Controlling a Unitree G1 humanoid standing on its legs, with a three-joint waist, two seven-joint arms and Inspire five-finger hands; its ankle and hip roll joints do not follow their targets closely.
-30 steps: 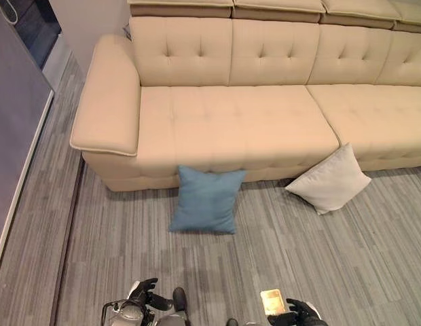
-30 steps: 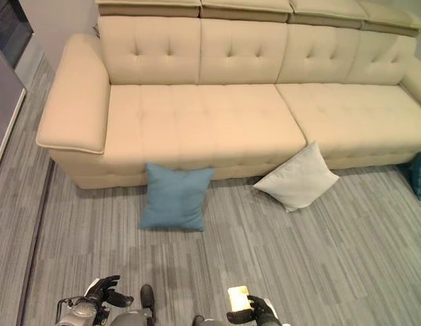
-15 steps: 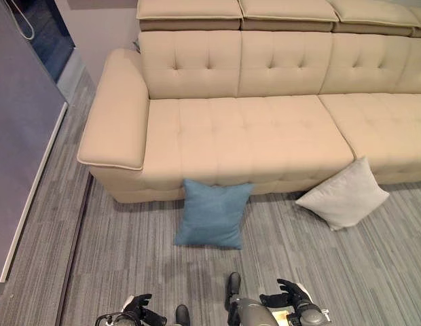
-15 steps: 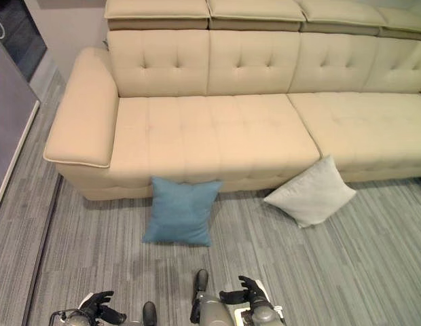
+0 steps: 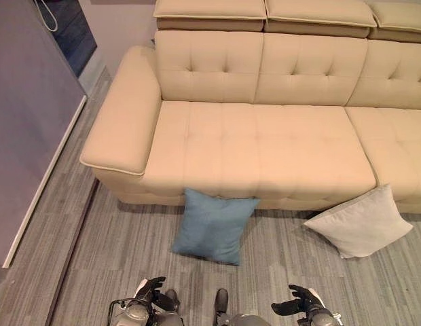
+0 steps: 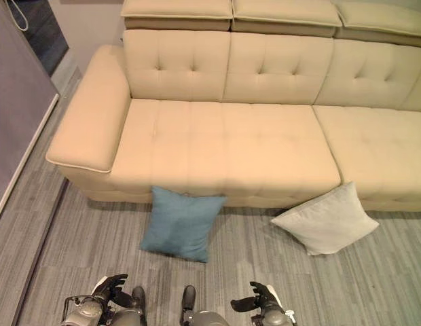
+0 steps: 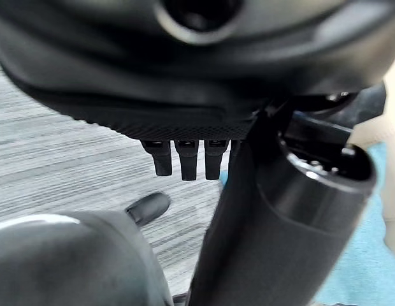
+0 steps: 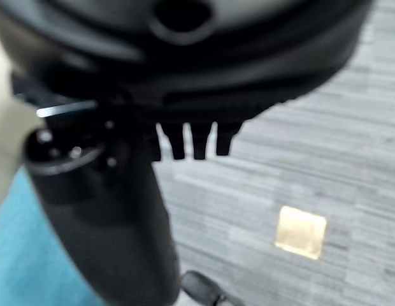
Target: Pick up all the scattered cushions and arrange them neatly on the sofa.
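Note:
A blue cushion leans against the front of the beige sofa, standing on the floor. A light grey cushion leans on the sofa front further right. My left hand hangs low by the bottom edge, well short of the blue cushion, fingers relaxed and holding nothing. My right hand is low at the bottom right, also open and empty. In the wrist views, the left hand's fingers and the right hand's fingers hang straight over the floor.
The sofa's left armrest juts forward. A grey wall panel runs along the left. Striped grey floor lies between me and the sofa. A pale square patch marks the floor near my right hand.
The camera has shifted, so the sofa and cushions sit further right and lower in view. My left hand has moved a little at about the same height; the right hand stays low.

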